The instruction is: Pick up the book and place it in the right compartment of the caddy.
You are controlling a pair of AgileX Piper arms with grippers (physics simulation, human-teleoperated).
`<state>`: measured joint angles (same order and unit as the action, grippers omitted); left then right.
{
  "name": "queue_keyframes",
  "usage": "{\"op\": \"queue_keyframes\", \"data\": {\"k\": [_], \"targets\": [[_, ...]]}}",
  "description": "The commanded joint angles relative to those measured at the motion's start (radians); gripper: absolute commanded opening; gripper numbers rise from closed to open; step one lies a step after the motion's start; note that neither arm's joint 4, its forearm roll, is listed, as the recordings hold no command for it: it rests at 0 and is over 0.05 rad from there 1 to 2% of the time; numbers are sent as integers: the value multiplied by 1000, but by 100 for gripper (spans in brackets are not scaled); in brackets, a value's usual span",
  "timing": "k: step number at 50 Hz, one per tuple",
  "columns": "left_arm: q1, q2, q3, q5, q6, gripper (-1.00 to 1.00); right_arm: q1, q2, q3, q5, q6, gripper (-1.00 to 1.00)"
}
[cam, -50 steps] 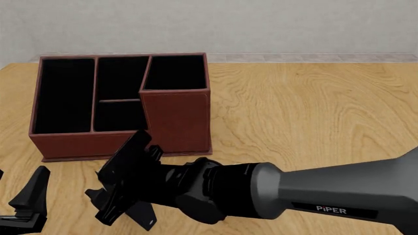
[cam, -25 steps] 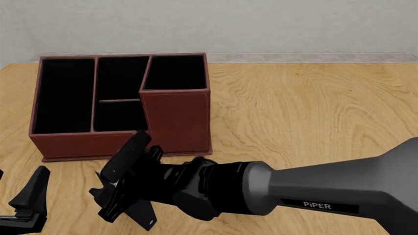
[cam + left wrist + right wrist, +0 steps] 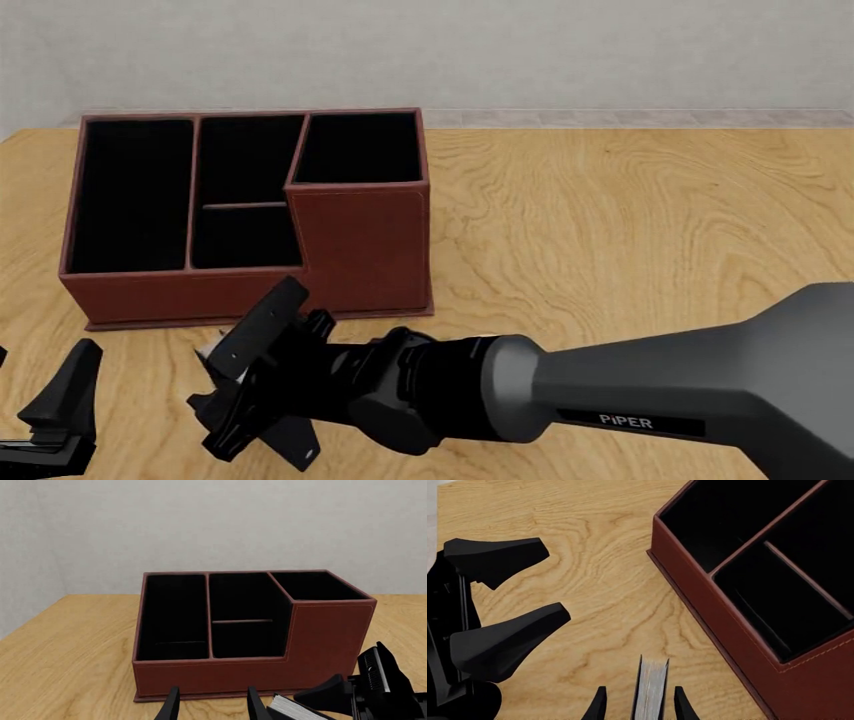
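The book (image 3: pixel 652 685) stands on edge on the table, its grey-white pages between thin black covers. My right gripper (image 3: pixel 640 700) is open and straddles it, with a gap showing on each side. In the front view the right gripper (image 3: pixel 247 375) hides the book except for a pale sliver (image 3: pixel 214 352) and its dark near end. The book's page edges (image 3: pixel 292 707) also show in the left wrist view, just in front of the caddy (image 3: pixel 220 677). The caddy (image 3: pixel 174 295) stands at the back left, and its taller right compartment (image 3: pixel 358 148) holds nothing. My left gripper (image 3: pixel 60 405) is open with nothing in it.
Just beyond the book, the left gripper (image 3: pixel 554 580) has its fingers spread wide. The caddy's front wall (image 3: pixel 720 630) runs close beside the book. Bare wooden table (image 3: pixel 627 230) stretches right of the caddy. A grey wall backs the table.
My right arm has pushed a little further to the left and lower, and a pale sliver of the book's pages now shows beside the gripper. The left gripper and caddy have not moved.
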<state>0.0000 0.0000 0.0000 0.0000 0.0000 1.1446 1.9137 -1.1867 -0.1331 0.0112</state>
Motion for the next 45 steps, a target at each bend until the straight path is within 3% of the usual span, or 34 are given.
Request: {"op": "queue_keyframes", "data": {"k": [1,5,6,18,25,29,39,40,45], "targets": [[0,0,0,0,0,100,-11,12,-8,8,-2,100],[0,0,0,0,0,100,-8,17,-7,10,-4,100],[0,0,0,0,0,100,-13,18,-8,11,-8,-100],[0,0,0,0,0,100,-28,-25,-7,22,-19,-100],[0,0,0,0,0,100,-1,-116,57,-34,-22,-100],[0,0,0,0,0,100,-47,-232,55,-30,-31,-100],[0,0,0,0,0,100,-156,-292,-156,168,-164,-100],[0,0,0,0,0,100,-187,-255,-198,204,-210,-100],[0,0,0,0,0,100,-207,-265,-254,222,-168,-100]]}}
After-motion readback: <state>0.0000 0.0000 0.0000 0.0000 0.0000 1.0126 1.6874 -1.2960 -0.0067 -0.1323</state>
